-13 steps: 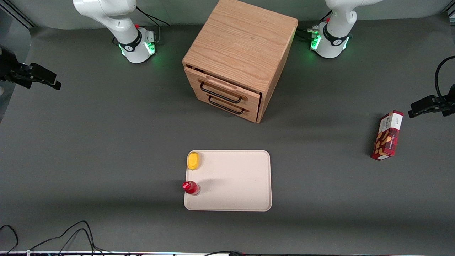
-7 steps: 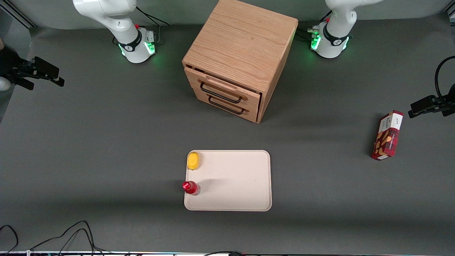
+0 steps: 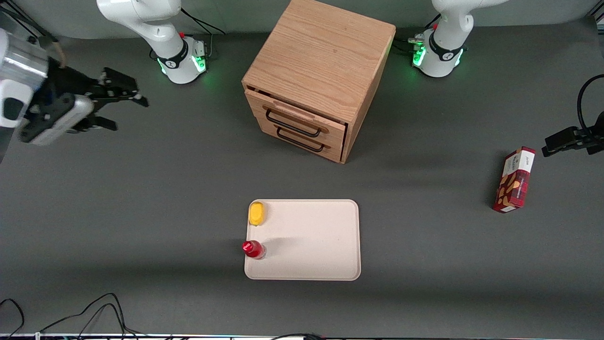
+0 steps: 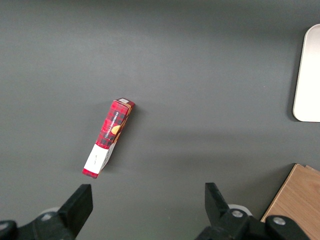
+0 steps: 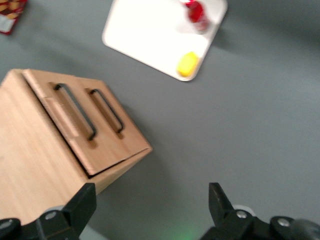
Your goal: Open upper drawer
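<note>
- I have the gripper (image 3: 123,105) in the air over bare table at the working arm's end, well apart from the cabinet (image 3: 317,78). Its two black fingers (image 3: 120,86) are spread wide and hold nothing, touch nothing.
- In the right wrist view the same spread shows: one fingertip (image 5: 82,200) and its mate stand far apart with only grey mat (image 5: 240,125) between them.
- Change from half a second ago: the gripper then sat at the very edge of the front view, only its dark fingers showing. Now it has swung in toward the cabinet, and the silver-and-white wrist body is in sight too. Fingers look as widely parted as before.
- Nothing else on the table has shifted over that last second.
- The upper drawer (image 3: 295,118) sits in the cabinet's front, directly above the lower drawer (image 3: 302,139), the cabinet turned at an angle to the front camera. Light oak face, black wire handle (image 3: 291,123) across it.
- The upper drawer's face stands slightly proud of the cabinet at one end, a thin dark gap under the top board; otherwise it is in.
- A pale tray (image 3: 311,241) lies nearer the front camera than the cabinet, with a yellow object (image 3: 256,213) and a red-capped bottle (image 3: 253,249) at its edge.
- A red carton (image 3: 514,179) lies toward the parked arm's end.
</note>
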`<control>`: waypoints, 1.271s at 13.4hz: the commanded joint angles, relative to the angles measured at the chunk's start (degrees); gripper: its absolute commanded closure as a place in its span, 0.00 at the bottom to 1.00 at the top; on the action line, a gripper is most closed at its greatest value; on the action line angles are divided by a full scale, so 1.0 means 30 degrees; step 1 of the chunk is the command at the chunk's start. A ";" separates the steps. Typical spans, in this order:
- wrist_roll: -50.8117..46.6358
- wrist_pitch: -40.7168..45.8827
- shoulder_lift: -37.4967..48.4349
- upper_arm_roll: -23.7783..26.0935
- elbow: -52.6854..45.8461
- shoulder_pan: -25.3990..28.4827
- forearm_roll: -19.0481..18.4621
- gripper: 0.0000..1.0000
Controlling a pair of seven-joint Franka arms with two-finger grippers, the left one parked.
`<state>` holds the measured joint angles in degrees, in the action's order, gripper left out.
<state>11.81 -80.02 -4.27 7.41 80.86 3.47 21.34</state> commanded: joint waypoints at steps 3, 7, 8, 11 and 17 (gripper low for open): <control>0.0897 0.0218 -0.2760 0.3440 -0.1346 -0.0015 0.0971 0.00; 0.0898 -0.1623 -0.5600 0.6019 -0.1435 0.0072 0.0855 0.00; 0.0898 -0.2151 -0.6216 0.6315 -0.1406 0.0334 0.0768 0.00; 0.0898 -0.3355 -0.8033 0.6843 -0.1288 0.1156 0.0125 0.00; 0.1132 -0.5115 -0.9885 0.8837 -0.0557 0.1274 -0.2427 0.00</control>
<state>14.36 -94.74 -33.39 33.22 79.51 7.34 15.23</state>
